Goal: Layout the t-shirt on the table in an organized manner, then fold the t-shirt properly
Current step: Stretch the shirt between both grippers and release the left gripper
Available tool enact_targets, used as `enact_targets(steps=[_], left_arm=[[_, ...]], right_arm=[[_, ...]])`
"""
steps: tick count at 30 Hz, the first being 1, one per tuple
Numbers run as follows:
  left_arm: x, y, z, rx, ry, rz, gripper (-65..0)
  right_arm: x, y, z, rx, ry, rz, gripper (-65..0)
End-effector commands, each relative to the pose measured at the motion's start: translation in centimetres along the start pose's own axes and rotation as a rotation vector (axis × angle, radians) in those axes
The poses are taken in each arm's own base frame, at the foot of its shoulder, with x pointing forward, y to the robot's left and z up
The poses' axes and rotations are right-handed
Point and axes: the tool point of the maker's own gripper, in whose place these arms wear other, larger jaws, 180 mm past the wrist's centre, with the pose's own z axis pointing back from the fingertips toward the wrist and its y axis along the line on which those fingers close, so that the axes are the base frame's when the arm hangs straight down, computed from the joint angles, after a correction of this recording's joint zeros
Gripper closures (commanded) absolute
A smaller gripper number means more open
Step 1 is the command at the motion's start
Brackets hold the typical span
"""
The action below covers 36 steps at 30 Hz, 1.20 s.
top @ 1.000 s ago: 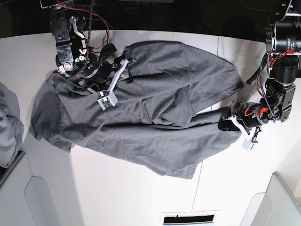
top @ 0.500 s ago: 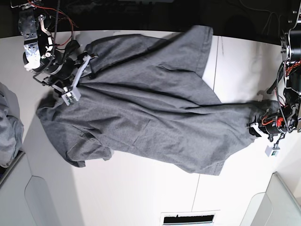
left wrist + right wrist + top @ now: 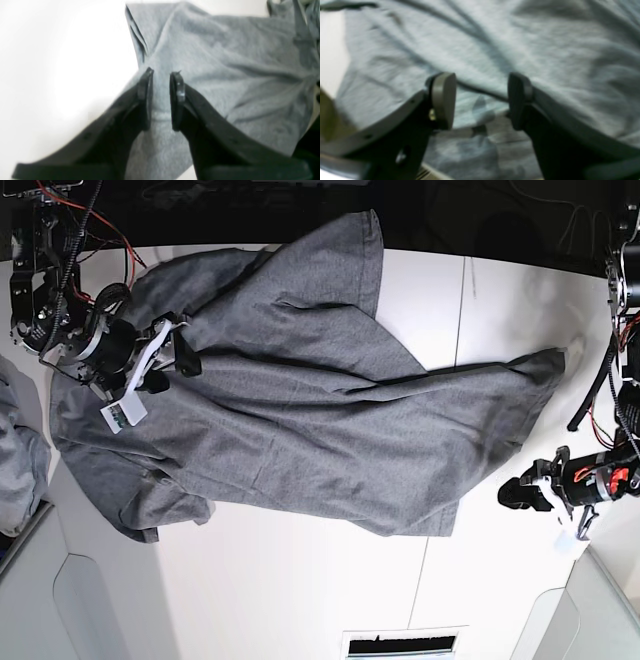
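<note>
Spreading is the step in hand, and by my reading it is only part done. The large heather-grey knit t-shirt (image 3: 300,410) lies open across the middle of the wide white counter (image 3: 300,600), reaching from the left side to well past the thin dark seam line (image 3: 458,310). It is not flat: diagonal creases run through the body, the far part is turned up toward the far edge of the counter, and the right end trails off into a point.

The robot's right gripper (image 3: 170,352), on the scene's left, sits over the shirt's left part with its jaws wide apart. A fold edge runs across the gap, and nothing looks pinched.

The left gripper (image 3: 510,494), on the scene's right, is just beside the shirt's near-right edge. Its jaws stand a narrow gap apart with cloth showing beyond them. They pinch no fabric.

Left to do, as I judge it, is smoothing the creases, squaring the sleeves and hem, and then all of the folding, which has not begun.
</note>
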Motion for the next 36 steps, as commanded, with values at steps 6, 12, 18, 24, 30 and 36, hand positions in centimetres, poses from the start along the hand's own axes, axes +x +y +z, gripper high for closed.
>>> enact_targets(steps=[6,12,18,24,30,36], left_arm=[[-4.1,3.8,3.9,0.073,0.056,0.025,-15.3],[-8.3,5.5,6.6,0.093,0.121,0.090,-16.8],[-13.3,5.9,7.4,0.107,0.211,0.129,-31.2],[-14.0,6.3,7.4,0.130,0.225,0.110,-31.2],[-12.4,7.5,7.7,0.183,0.169,0.064,-31.2],[-12.9,7.7,7.8,0.198,0.180,0.067,-31.2]], right_arm=[[0.6,4.6,-0.4,0.163,-0.070,-0.034,-32.9],[-1.6,5.1,-0.9,0.142,-0.010,-0.015,-32.9],[-3.3,3.7,-1.2,0.078,0.052,0.013,-32.9],[-5.6,3.4,-2.0,0.091,0.104,-0.042,-32.9],[-5.9,3.5,-2.2,0.099,0.108,-0.060,-32.9],[-5.5,3.9,-2.2,0.120,0.086,-0.080,-32.9]])
